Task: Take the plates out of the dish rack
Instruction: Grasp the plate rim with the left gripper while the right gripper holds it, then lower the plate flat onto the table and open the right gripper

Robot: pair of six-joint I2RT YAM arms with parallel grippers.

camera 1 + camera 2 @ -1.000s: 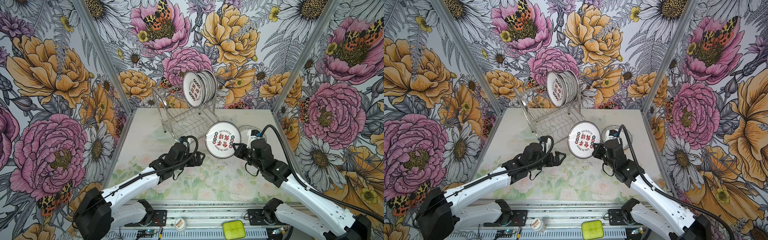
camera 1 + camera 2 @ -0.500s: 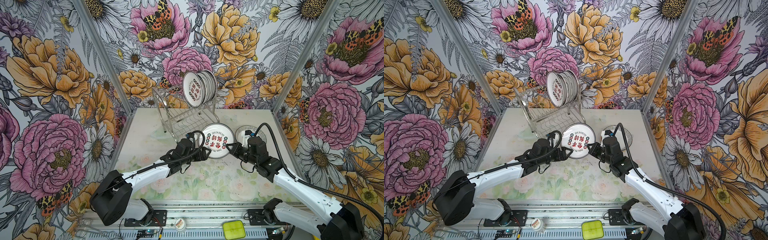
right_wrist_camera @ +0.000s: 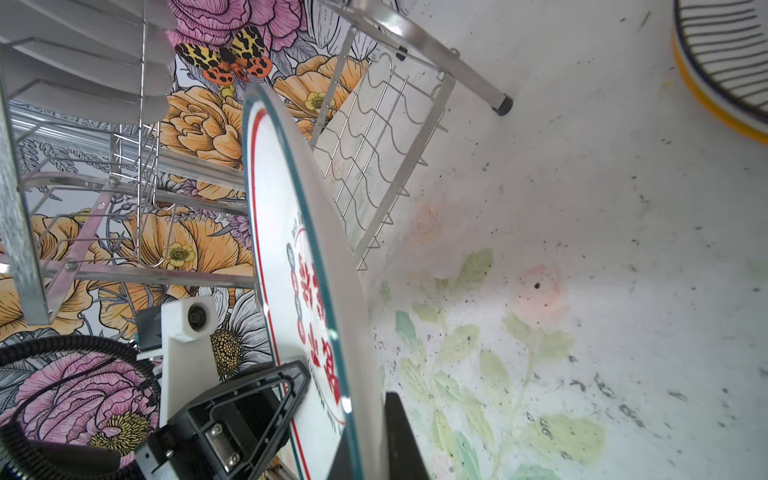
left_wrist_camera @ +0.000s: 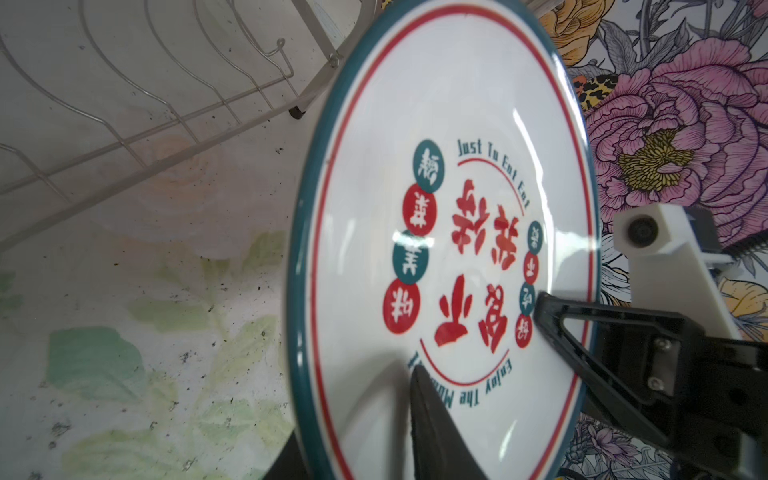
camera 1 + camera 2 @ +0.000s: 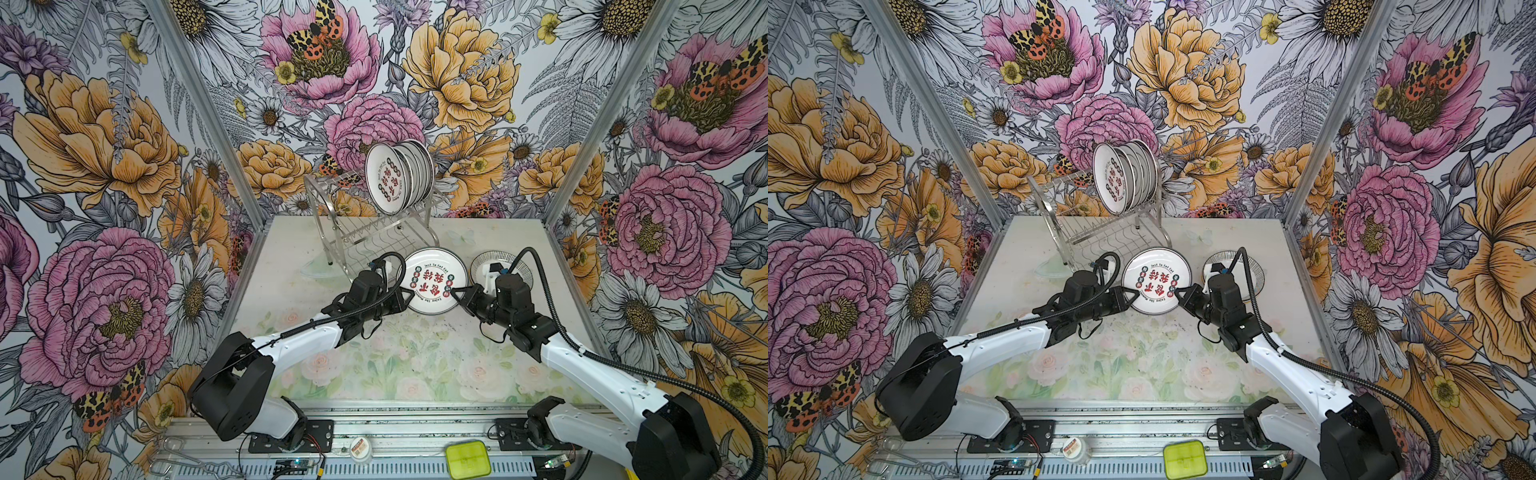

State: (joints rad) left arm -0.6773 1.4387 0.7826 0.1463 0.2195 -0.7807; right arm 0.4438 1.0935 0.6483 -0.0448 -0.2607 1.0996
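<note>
Left fingers (image 5: 402, 296) have closed in on the plate's (image 5: 432, 282) left rim, gripping it. Right fingers (image 5: 462, 296) grip the opposite rim; plate spans between them.

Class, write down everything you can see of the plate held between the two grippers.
The plate is round, glossy white ceramic with a teal rim, a thin red ring, red characters, red and teal dots and the words "Just To Eat Eat". It hangs above the table, face tilted upward, just in front of the dish rack. The left gripper and the right gripper pinch opposite edges; nothing else touches it.
</note>
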